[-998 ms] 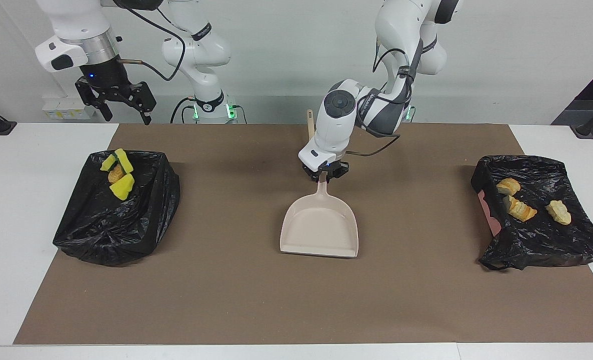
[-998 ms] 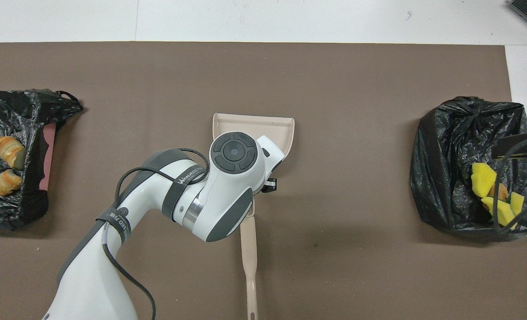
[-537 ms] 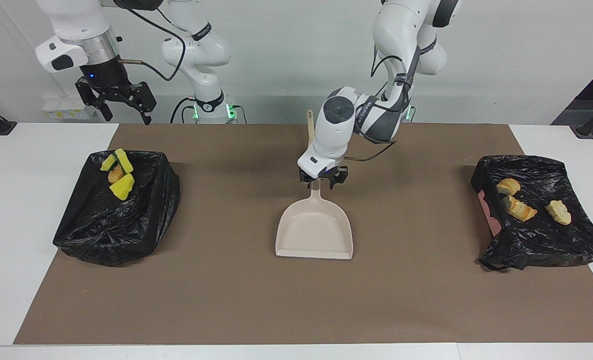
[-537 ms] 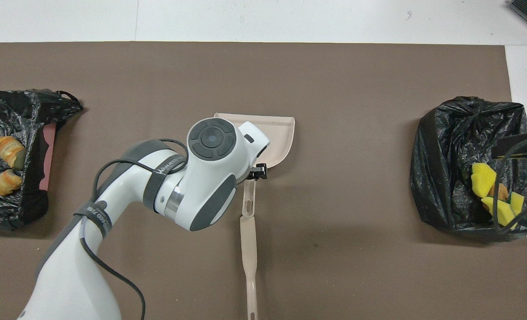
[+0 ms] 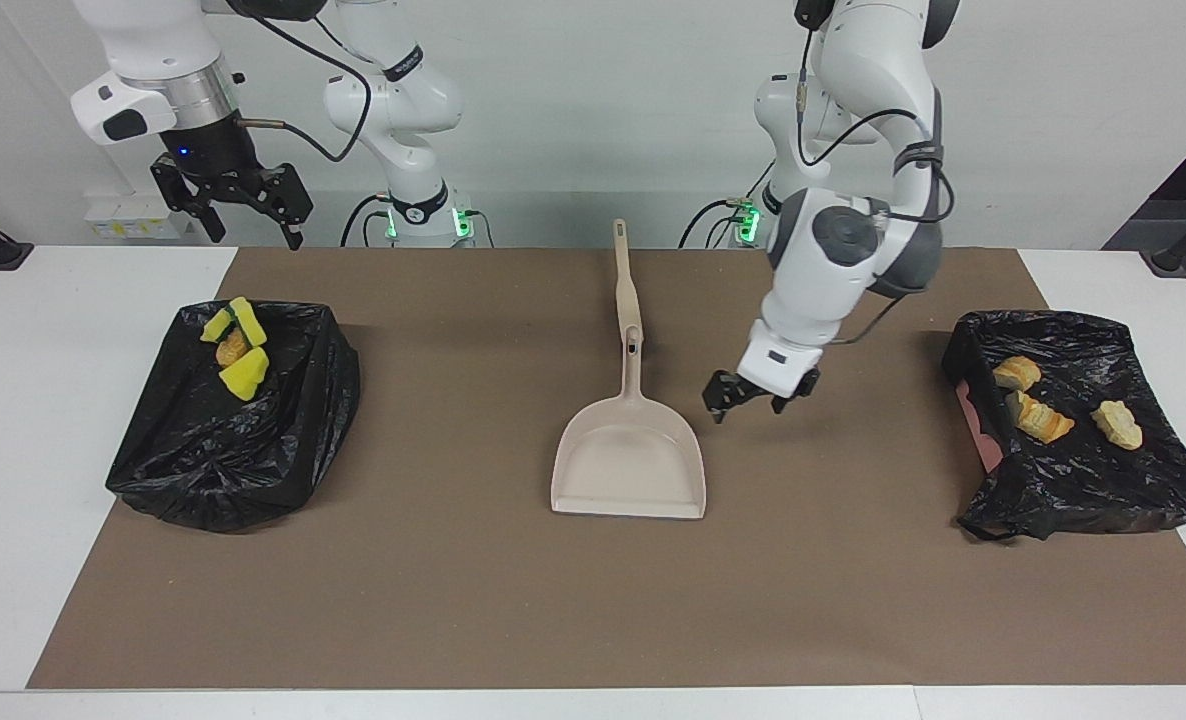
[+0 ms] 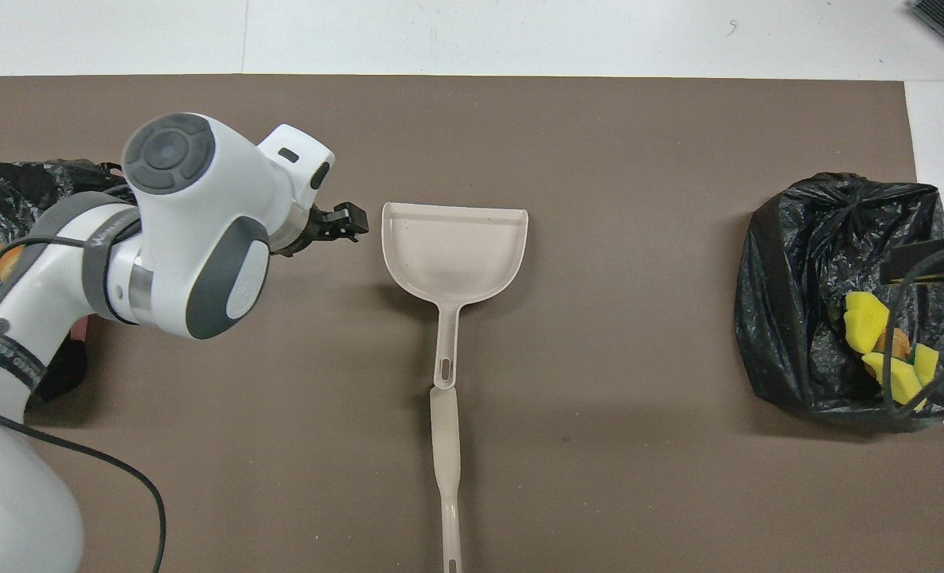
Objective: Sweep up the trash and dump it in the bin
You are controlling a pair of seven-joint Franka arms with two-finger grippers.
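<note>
- The left gripper (image 5: 750, 400) hangs with its fingers spread and empty, low over the mat (image 5: 473, 590) just beside the dustpan (image 5: 629, 465), toward the left arm's end; nothing is between the jaws.
- The right gripper (image 5: 243, 208) waits, fingers also spread and empty, up in the air above the bin at the right arm's end.
- The dustpan lies flat mid-mat, mouth toward the mat's edge away from the robots, handle pointing at the robots, touched by neither gripper. By my reading it has been set down as done with.
- The trash is all in the bags: the yellow chunks (image 5: 244, 372) and an orange-brown one sit in the bin (image 5: 233, 430) at the mat's right-arm end, well apart from both grippers.
- The pale chunks (image 5: 1038, 418) lie on the flattened bag (image 5: 1083, 470) at the left-arm end, near the left gripper but apart.
- No loose trash shows on the mat, so sweeping looks finished.
</note>
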